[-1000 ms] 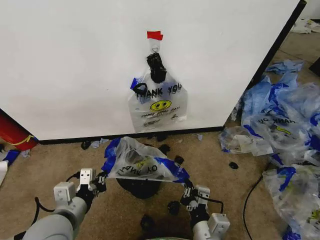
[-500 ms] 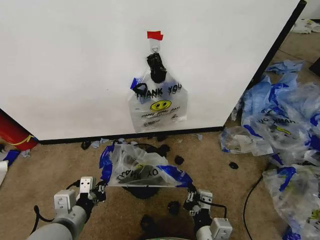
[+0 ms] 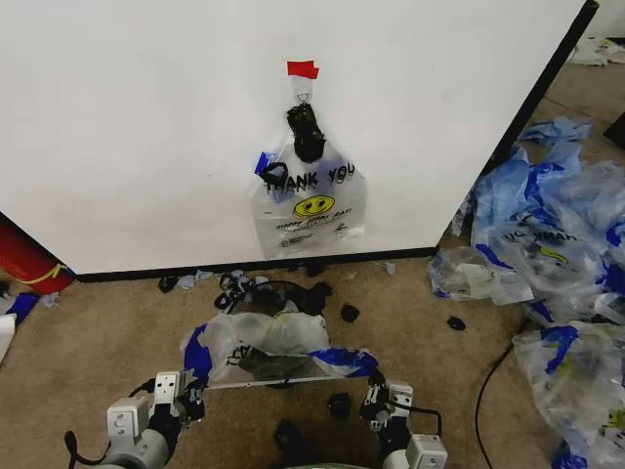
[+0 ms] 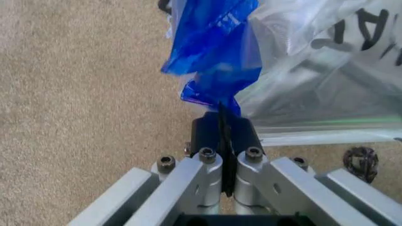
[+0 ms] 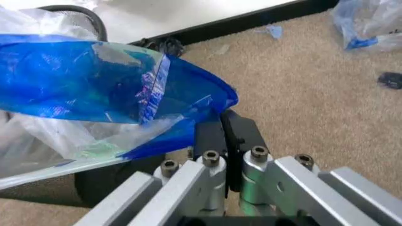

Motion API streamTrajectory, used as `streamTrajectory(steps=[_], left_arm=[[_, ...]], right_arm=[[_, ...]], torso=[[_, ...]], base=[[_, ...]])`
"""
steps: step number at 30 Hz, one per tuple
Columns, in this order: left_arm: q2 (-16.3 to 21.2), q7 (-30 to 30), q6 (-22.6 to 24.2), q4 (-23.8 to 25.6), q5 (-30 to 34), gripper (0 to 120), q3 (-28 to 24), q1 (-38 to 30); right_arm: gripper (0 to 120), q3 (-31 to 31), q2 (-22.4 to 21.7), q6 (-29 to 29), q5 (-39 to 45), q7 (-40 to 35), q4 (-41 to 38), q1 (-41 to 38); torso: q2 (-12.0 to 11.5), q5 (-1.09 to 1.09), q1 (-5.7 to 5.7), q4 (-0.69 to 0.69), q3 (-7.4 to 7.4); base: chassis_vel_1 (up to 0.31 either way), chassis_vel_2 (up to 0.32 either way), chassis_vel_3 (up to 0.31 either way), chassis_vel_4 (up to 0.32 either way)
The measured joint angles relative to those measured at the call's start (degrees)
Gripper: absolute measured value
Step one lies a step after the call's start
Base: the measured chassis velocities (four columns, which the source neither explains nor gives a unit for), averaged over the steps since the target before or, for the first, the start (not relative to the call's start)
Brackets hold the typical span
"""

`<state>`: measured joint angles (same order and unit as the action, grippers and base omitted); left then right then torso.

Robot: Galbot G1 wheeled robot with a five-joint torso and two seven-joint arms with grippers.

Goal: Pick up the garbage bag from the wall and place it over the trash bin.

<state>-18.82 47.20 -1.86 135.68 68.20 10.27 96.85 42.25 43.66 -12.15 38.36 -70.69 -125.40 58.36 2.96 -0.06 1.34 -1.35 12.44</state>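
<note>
The garbage bag, clear with blue handles and black lettering, hangs stretched between my two grippers low over the trash bin, whose black mesh rim shows behind and through it. My left gripper is shut on the bag's left blue handle, pinched between its black pads. My right gripper is shut on the right blue handle. In the right wrist view the bin's rim curves beside the bag. The white wall stands behind.
A like bag hangs from a hook under red tape on the wall. A big heap of blue-and-clear bags covers the carpet at the right. Black scraps lie around the bin. A red object sits at far left.
Both grippers have come down and back toward me, lowering the stretched bag. It now sags onto the bin, and the bin's far rim shows behind it.
</note>
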Motion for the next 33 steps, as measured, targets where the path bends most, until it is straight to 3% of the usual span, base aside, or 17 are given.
streamTrajectory(steps=[13, 33], left_arm=[[-0.94, -1.25, -0.52, -3.28, -1.04, 0, -1.66, -0.79], [2.91, -1.17, -0.76, -0.98, 0.74, 0, -1.83, -4.29]], right_arm=[[0, -0.73, 2.29, -0.37, 0.91, 0.91, 5.22, -2.66], [0, -0.66, 2.20, -0.18, -1.14, -0.06, 3.16, -2.35]], torso=[[0.00, 0.00, 0.00, 0.00, 0.00], [0.00, -0.01, 0.00, -0.01, 0.00]], base=[[0.000, 0.000, 0.000, 0.000], [0.000, 0.000, 0.000, 0.000]])
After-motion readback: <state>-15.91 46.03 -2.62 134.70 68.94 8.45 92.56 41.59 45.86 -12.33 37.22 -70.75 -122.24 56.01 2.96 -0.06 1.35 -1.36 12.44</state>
